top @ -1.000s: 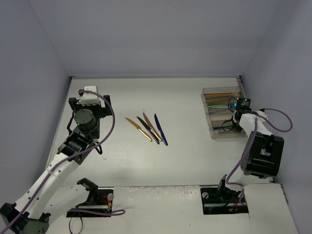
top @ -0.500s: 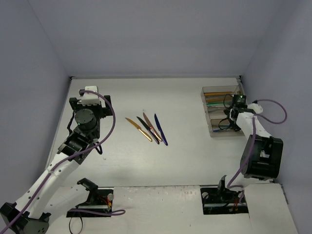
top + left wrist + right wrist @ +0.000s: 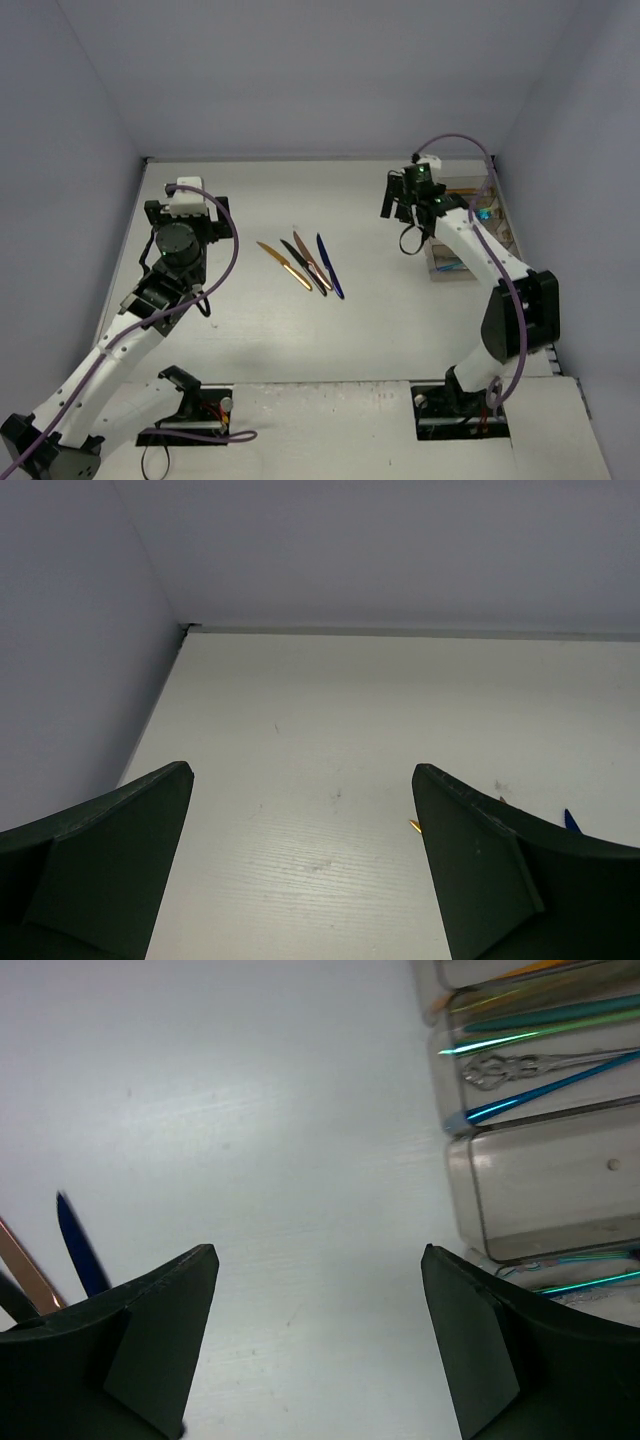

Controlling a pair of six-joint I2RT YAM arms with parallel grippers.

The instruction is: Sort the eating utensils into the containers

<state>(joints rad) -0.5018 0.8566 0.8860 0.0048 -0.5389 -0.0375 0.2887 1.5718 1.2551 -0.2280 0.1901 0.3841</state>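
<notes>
Utensils mostly in the containers; four knives left on bench; right tool and left tool both wide open, empty.

Soft, even light from above fills every view; the white desk reads bright, shadows faint. In the left wrist view the dark fingers look sharp, in focus.
</notes>
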